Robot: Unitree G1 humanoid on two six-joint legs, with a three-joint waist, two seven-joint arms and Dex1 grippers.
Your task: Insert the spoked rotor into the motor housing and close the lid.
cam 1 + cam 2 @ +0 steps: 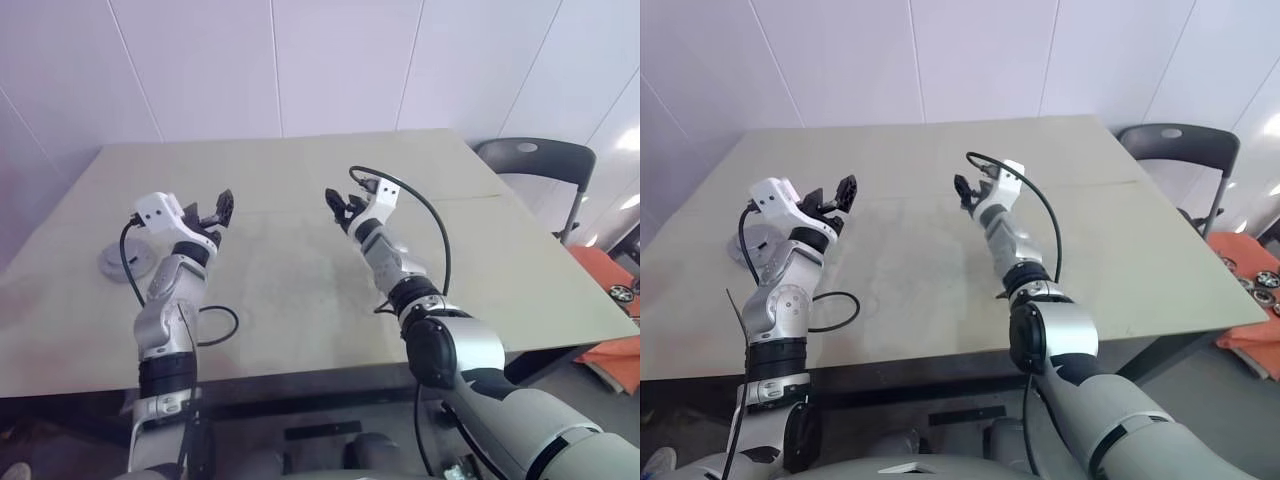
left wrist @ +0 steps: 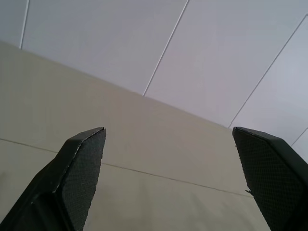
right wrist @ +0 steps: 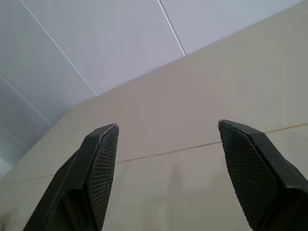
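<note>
A grey round part [image 1: 118, 263] lies flat on the worktop [image 1: 300, 300] near its left edge, half hidden behind the left arm's cable. Too little of it shows to tell whether it is the housing or the lid. The left claw [image 1: 218, 208] hangs in the air above and to the right of that part, well clear of it, fingers spread and empty. The right claw [image 1: 338, 204] is further right of the part, also raised off the worktop, also spread with nothing between its fingers. A dark chair [image 1: 535, 158] stands far right of the part, past the worktop's corner.
</note>
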